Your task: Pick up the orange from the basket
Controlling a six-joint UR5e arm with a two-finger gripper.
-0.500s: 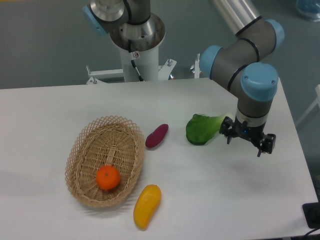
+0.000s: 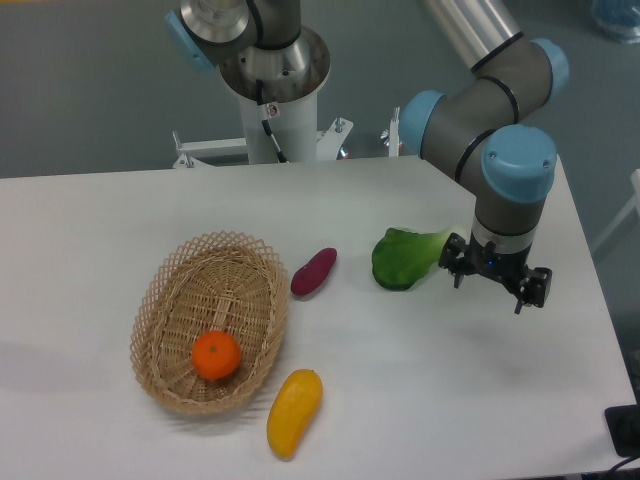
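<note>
- On the white tabletop, left of centre, sits the basket, an oval of tan wicker with an open lattice rim, its long axis running from near left to far right.
- Inside the basket, toward its near end, lies the orange, round and bright, resting on the woven floor.
- Just beside the basket's near right rim lies a yellow-orange mango, tilted.
- Near the basket's far right rim lies a small purple sweet potato, apart from the wicker.
- Further right lies a green leafy vegetable.
- At the right side the gripper hangs above the tabletop, just right of the green vegetable and well apart from the basket; its dark fingers are spread, with nothing between them.
- No brand, label or writing can be read anywhere in this view.
</note>
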